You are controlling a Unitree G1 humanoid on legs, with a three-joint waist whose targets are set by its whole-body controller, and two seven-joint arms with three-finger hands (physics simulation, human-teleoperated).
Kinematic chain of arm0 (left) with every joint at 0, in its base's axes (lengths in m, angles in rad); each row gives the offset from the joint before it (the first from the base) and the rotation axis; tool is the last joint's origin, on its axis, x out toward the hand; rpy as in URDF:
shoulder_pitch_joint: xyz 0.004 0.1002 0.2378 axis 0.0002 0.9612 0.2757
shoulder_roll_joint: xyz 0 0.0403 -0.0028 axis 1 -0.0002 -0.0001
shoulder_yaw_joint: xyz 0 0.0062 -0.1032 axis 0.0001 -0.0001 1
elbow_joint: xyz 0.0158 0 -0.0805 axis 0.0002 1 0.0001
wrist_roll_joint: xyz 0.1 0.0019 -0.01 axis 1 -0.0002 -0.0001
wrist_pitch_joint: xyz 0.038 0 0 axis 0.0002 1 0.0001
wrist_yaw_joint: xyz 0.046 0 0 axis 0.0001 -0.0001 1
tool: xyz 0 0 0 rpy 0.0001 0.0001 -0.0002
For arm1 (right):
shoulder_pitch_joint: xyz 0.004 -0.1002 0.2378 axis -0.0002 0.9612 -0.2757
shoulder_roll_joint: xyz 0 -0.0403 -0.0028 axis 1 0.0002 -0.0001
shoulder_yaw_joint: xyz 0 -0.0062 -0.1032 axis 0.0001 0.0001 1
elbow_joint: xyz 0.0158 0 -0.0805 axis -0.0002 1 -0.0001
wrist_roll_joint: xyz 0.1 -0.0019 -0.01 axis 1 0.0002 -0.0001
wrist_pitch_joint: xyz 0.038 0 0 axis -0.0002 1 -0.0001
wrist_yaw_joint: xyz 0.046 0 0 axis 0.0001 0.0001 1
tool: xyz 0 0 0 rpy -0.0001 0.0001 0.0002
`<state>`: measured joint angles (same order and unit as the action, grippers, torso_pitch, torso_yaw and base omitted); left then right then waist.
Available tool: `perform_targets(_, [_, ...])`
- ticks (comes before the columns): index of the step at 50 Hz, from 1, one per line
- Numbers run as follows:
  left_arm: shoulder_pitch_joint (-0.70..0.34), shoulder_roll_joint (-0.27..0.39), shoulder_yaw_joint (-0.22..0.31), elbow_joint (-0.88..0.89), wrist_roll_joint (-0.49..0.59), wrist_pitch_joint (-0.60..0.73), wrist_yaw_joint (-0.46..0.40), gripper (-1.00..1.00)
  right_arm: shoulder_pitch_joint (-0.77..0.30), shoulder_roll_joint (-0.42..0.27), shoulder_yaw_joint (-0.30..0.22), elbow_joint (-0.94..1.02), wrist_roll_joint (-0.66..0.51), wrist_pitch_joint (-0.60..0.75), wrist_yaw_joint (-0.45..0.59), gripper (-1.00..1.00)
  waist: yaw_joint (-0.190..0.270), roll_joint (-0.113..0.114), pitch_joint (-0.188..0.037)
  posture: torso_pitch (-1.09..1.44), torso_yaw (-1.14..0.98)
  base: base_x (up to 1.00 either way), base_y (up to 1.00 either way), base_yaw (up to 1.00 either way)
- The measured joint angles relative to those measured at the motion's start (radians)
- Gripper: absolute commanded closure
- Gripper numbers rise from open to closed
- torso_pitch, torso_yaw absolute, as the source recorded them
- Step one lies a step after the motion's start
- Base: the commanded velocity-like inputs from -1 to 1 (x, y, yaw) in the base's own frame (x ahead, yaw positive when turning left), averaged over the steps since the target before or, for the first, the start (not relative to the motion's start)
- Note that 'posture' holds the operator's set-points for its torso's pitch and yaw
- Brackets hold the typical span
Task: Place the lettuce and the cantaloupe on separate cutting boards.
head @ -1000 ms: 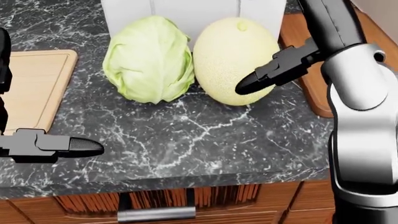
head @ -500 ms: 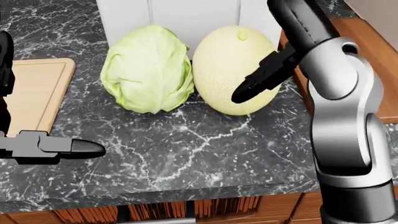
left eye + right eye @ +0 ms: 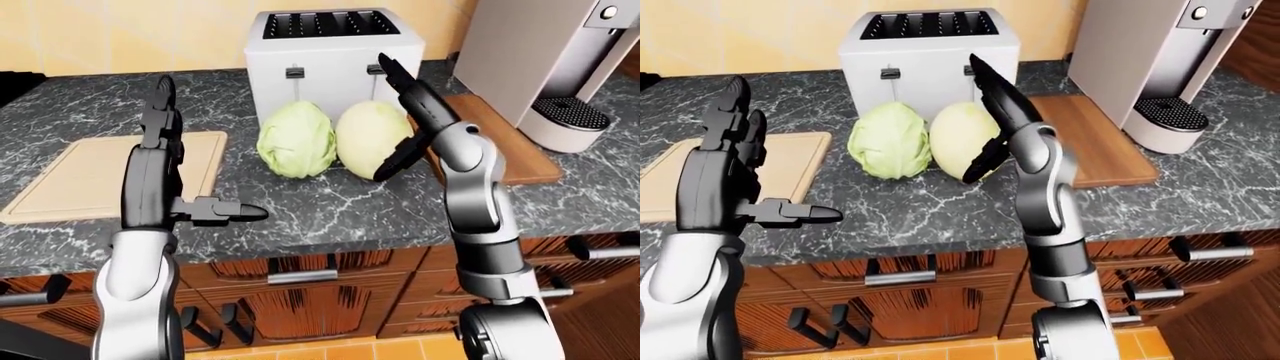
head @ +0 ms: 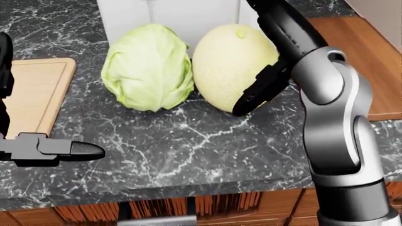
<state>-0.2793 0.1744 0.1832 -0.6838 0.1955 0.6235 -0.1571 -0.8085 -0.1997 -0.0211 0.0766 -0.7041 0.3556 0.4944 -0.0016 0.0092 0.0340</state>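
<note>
A pale green lettuce [image 4: 147, 68] and a cream cantaloupe [image 4: 226, 66] sit side by side, touching, on the dark marble counter [image 4: 188, 141] below a white toaster [image 3: 330, 52]. My right hand [image 3: 392, 120] is open against the cantaloupe's right side. Its long fingers [image 3: 395, 75] stretch up past the melon's top and its thumb [image 4: 251, 100] lies at the melon's lower right. My left hand [image 3: 780, 154] is open, hovering over the counter's near edge, left of the lettuce, holding nothing. A light wooden cutting board [image 3: 60, 176] lies at left, a dark one [image 3: 1080, 142] at right.
A grey coffee machine [image 3: 560, 60] stands at the far right beside the dark board. The counter's edge runs below my hands, with wooden drawers and metal handles [image 3: 300, 276] under it. A yellow wall [image 3: 120, 34] backs the counter.
My right forearm has swung left toward the cantaloupe, and its thumb has slid lower along the melon's right side. The view shifted slightly. The left hand has stayed put.
</note>
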Motion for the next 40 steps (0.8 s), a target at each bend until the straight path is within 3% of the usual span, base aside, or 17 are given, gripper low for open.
perform_targets(33, [0.003,0.0,0.003,0.005,-0.005,-0.01,0.003,-1.0,-0.025,0.002,0.007,0.109,-0.056,-0.061,0.012,-1.0,0.001,0.0,-0.004,0.0,0.0,0.0,0.0,0.0])
perform_targets(40, [-0.001,0.004,0.007,-0.007,-0.005,0.003,0.001,-1.0,-0.02,0.0,0.008,0.104,-0.074,-0.074,0.029,-0.49,-0.001,0.0,-0.006,0.0,0.0,0.0,0.0,0.0])
